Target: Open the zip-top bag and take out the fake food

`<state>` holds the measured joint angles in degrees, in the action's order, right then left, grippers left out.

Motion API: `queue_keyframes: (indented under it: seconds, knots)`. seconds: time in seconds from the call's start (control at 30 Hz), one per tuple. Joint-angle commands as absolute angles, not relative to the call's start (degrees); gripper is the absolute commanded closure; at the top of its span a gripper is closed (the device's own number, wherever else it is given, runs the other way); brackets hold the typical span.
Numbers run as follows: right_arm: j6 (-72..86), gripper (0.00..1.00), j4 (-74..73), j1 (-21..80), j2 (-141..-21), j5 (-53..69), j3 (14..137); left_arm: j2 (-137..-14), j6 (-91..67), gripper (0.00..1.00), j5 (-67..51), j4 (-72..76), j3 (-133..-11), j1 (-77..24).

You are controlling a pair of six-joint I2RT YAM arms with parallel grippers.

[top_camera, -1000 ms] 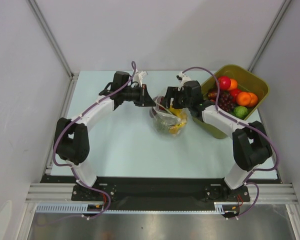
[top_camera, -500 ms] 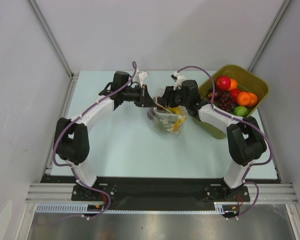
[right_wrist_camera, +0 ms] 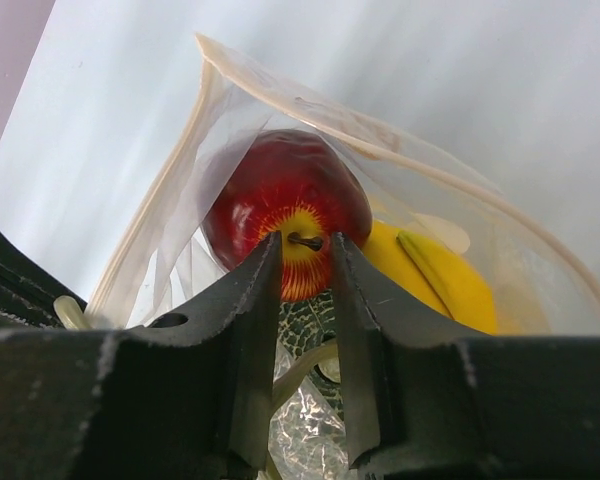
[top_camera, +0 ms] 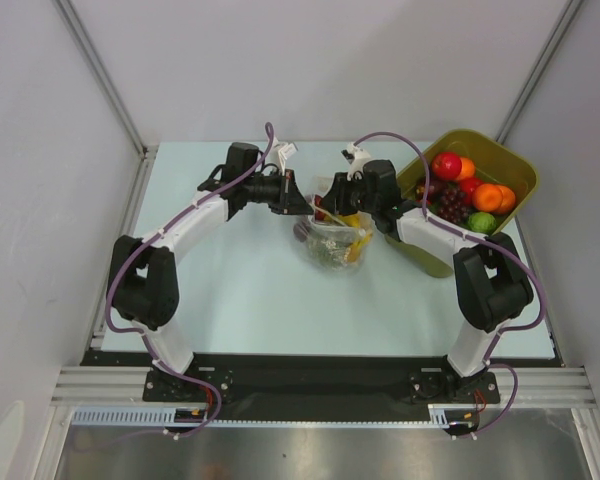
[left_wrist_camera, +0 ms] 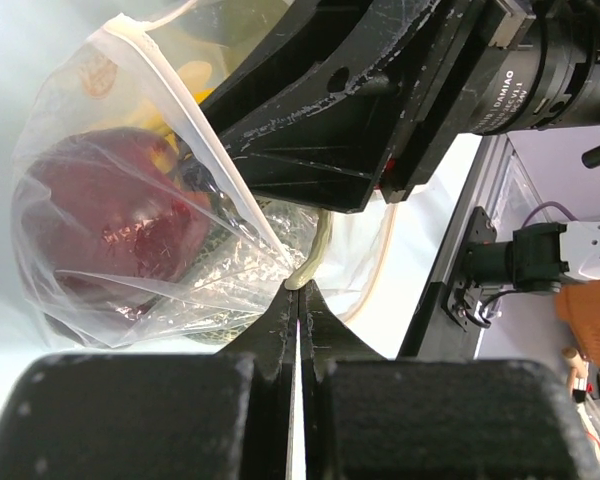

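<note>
The zip-top bag [top_camera: 332, 246] lies mid-table, mouth held open. In the left wrist view the bag [left_wrist_camera: 130, 295] is clear and crinkly, with a dark red apple [left_wrist_camera: 105, 225] inside. My left gripper [top_camera: 298, 203] is shut on the bag's cream zip strip [left_wrist_camera: 318, 250], fingertips meeting [left_wrist_camera: 300, 288]. My right gripper [top_camera: 328, 203] is at the bag's mouth, jaws a narrow gap apart [right_wrist_camera: 305, 242] on either side of the stem of the red apple [right_wrist_camera: 285, 195]. A yellow banana [right_wrist_camera: 440, 275] and a green netted melon piece [right_wrist_camera: 305, 325] lie beside it. The bag's rim [right_wrist_camera: 310, 100] arches over them.
An olive-green tub [top_camera: 512, 163] at the back right holds several toy fruits [top_camera: 467, 196]: red, orange, green, and dark grapes. It stands close behind my right arm. Grey walls enclose the table on three sides.
My right gripper has closed most of the way at the bag's mouth, and the bag has stayed in about the same place. The left gripper has kept its hold.
</note>
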<state>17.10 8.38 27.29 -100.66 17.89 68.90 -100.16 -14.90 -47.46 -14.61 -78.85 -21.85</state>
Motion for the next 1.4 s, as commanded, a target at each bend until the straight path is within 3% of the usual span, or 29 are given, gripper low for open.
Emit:
queue_keyframes:
  seconds: [0.0,0.43,0.6,0.77,1.37]
  knots:
    - [16.7,0.68,10.5,27.4,-99.8,17.7,69.4,-96.7,-13.0,1.0,-50.3,-14.1,-80.6,-22.1]
    - [17.6,0.72,12.4,27.4,-101.0,18.1,70.1,-96.5,-12.8,1.0,-50.7,-14.4,-80.8,-22.2]
    - [17.3,0.82,11.6,27.4,-101.2,18.5,70.1,-96.4,-12.8,1.0,-50.7,-14.3,-80.8,-22.2]
    - [17.5,0.99,11.4,27.5,-101.4,18.5,70.3,-96.5,-12.7,1.0,-50.7,-14.3,-80.6,-22.3]
    - [17.1,1.0,10.0,27.2,-89.6,11.2,67.5,-97.2,-10.9,0.94,-44.9,-18.8,-82.7,-22.2]
